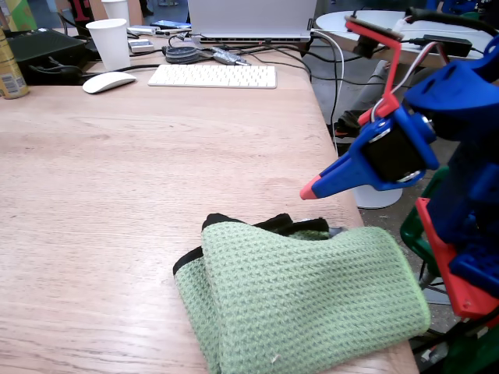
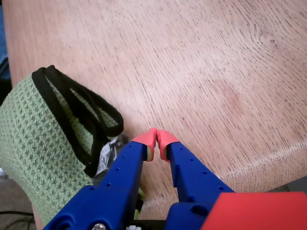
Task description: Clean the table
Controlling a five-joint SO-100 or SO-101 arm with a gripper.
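The table [image 1: 117, 171] is a pale wood-grain desk; it also fills the wrist view [image 2: 201, 72]. A folded green waffle cloth with a black hem [image 1: 300, 296] lies at its near right corner and shows at the left of the wrist view [image 2: 33, 143]. Something grey and crumpled [image 2: 109, 152] peeks from under the cloth. My blue gripper with red tips [image 1: 312, 189] hangs above the table's right edge, just beyond the cloth. In the wrist view the gripper [image 2: 157, 140] is shut and holds nothing, its tips touching above bare wood.
At the table's far end stand a white keyboard [image 1: 212, 75], a white mouse [image 1: 108, 82], a white paper cup [image 1: 110, 43], a can [image 1: 9, 68], a laptop [image 1: 251, 19] and cables. A small round white table [image 1: 366, 23] stands beyond the right edge.
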